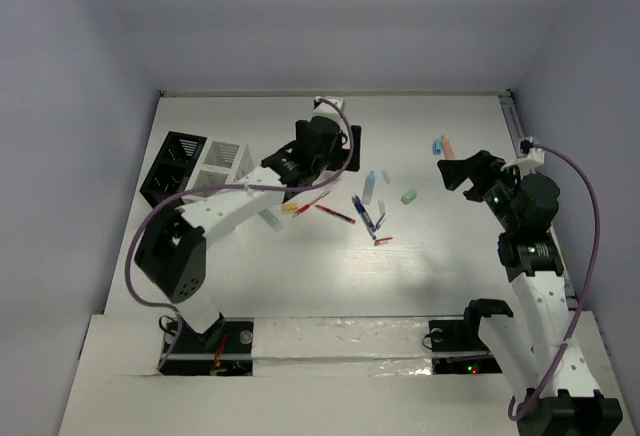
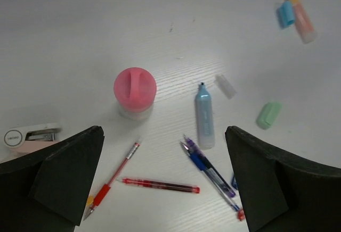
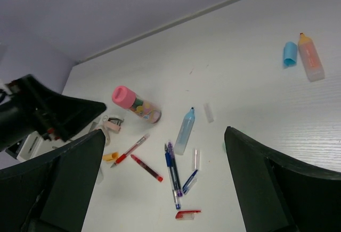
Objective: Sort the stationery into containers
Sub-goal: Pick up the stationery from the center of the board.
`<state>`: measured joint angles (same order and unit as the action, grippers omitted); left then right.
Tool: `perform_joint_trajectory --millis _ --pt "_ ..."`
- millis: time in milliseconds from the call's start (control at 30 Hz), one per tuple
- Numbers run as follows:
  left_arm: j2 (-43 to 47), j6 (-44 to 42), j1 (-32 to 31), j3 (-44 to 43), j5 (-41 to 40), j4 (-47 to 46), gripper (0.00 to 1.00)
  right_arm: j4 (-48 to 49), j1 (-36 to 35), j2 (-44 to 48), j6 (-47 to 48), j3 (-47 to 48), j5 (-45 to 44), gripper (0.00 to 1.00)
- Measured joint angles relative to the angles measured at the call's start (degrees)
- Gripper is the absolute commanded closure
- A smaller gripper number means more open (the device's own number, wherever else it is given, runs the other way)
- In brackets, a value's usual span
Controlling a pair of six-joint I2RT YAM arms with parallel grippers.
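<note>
Overhead, shows black slotted box (image 1: 175, 163) touching white slatted box (image 1: 222, 161) at far left of white bench (image 1: 450, 276), both outside left wrist's view; pens (image 1: 365, 214) mid-bench, well apart from them. Pale lilac walls around.

From left wrist: left hand (image 2: 164, 136) spread wide, empty, above upright pink-topped piece (image 2: 135, 88) and pale blue marker (image 2: 204, 123).

From right wrist: right hand (image 3: 165, 132) equally wide, holding nothing.

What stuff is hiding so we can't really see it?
- Inside the black box and white box: top view, too small to tell.
- Pink-topped tube: top view, under the left arm.
- Pale stapler-like item: left wrist view, cut by the edge and a finger of the left gripper.
- Mint green bit: right wrist view, nearly behind a finger of the right gripper.
</note>
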<state>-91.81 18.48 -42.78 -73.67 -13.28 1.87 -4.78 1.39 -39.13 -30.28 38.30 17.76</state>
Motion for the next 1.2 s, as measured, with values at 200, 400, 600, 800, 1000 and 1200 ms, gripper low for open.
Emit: perform_joint_trajectory --millis 200,400,600,800,1000,1200 --pt "-11.9 -2.7 -0.2 -6.2 -5.2 2.9 0.01 0.0 0.0 0.2 0.1 0.0 0.0 0.00" --pt "-17.9 -4.7 -0.2 -9.2 -7.2 4.0 0.01 0.0 0.0 0.2 0.1 0.0 0.1 0.00" --pt "-18.9 -5.2 1.0 -9.7 -7.1 3.1 0.14 0.1 0.0 -0.3 0.1 0.0 1.0 0.00" --pt "-18.9 -5.8 2.2 -9.7 -7.1 1.0 0.31 0.1 0.0 -1.7 0.2 0.0 2.7 0.00" --pt "-19.4 -6.3 2.7 -9.7 -5.9 -1.2 0.66 0.1 0.0 -2.6 0.3 0.0 4.2 0.00" --pt "-19.8 -6.2 3.2 -9.8 -4.4 -2.5 0.99 0.1 0.0 -2.6 0.5 0.0 4.5 0.00"
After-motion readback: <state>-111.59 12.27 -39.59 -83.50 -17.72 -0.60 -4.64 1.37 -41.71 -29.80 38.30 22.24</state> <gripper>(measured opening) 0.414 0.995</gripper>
